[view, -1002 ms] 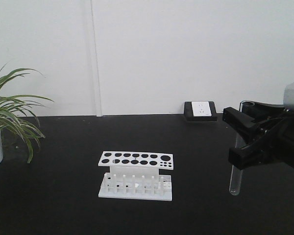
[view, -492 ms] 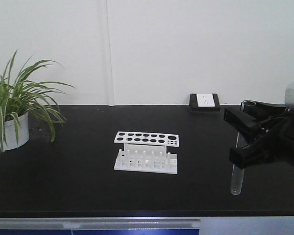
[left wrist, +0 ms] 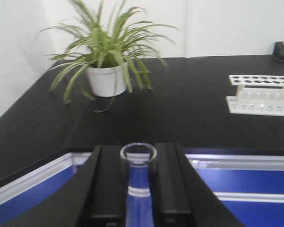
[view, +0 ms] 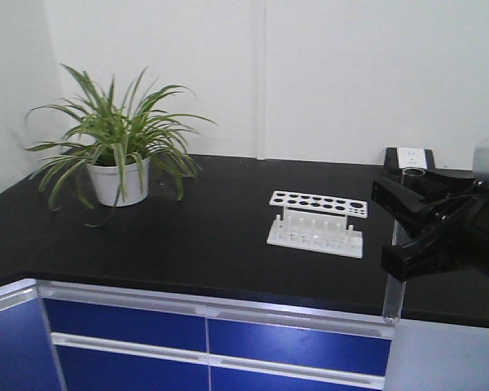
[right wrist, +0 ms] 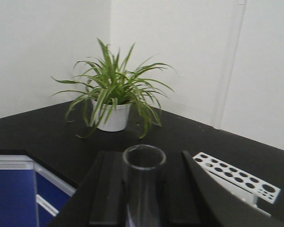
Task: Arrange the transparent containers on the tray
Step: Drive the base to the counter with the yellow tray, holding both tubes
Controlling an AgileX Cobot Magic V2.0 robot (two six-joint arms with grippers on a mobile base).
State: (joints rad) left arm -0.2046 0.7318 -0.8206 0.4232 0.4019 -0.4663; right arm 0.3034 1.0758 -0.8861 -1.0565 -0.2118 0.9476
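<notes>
Two clear glass test tubes are in hand. My left gripper (left wrist: 138, 154) is shut on one test tube (left wrist: 138, 189), whose open rim stands up between the black fingers, with blue drawer fronts showing below it. My right gripper (right wrist: 144, 160) is shut on the other test tube (right wrist: 143, 194), held upright over the black counter. In the front view the right gripper (view: 407, 228) sits at the right edge with its tube (view: 390, 295) hanging down. The left gripper is outside the front view. The yellow tray is out of view.
A white test-tube rack (view: 316, 220) stands on the black counter (view: 196, 236). A potted spider plant (view: 118, 147) is at the back left corner. A wall socket box (view: 407, 156) sits at the back right. Blue drawers (view: 204, 342) run under the counter's front edge.
The front view has pulled back and swung left: the rack has slid right and farther off, the plant has come fully in, and the counter edge and drawers now show. Gripper and tube keep their place.
</notes>
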